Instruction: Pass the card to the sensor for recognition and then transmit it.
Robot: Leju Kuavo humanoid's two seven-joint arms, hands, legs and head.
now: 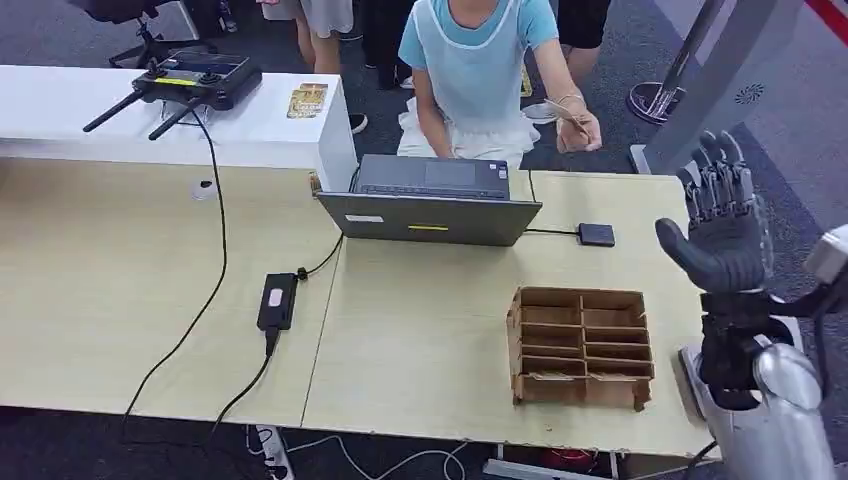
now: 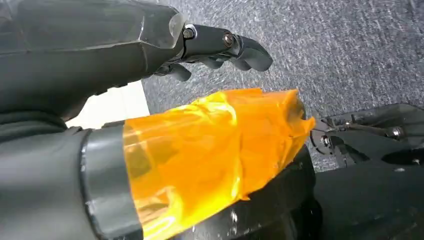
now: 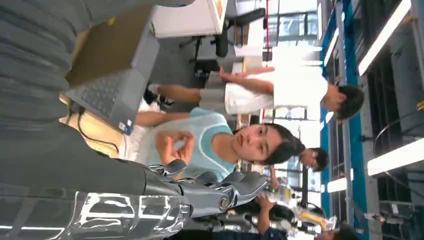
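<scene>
Office/lab w/ wood desks, laptop, grey carpet, ceiling strip lights.

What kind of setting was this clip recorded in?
Probably an indoor lab or demo hall set up as a desk station: a light wooden table carrying a laptop and a remote controller, grey carpet, and people standing close by.

Your head camera is looking forward and down from high over the table, taking in the laptop and the person behind it. Your right wrist camera, turned sideways, is facing that same laptop and person from closer. Your left wrist camera is apparently pointing down at grey carpet.
</scene>
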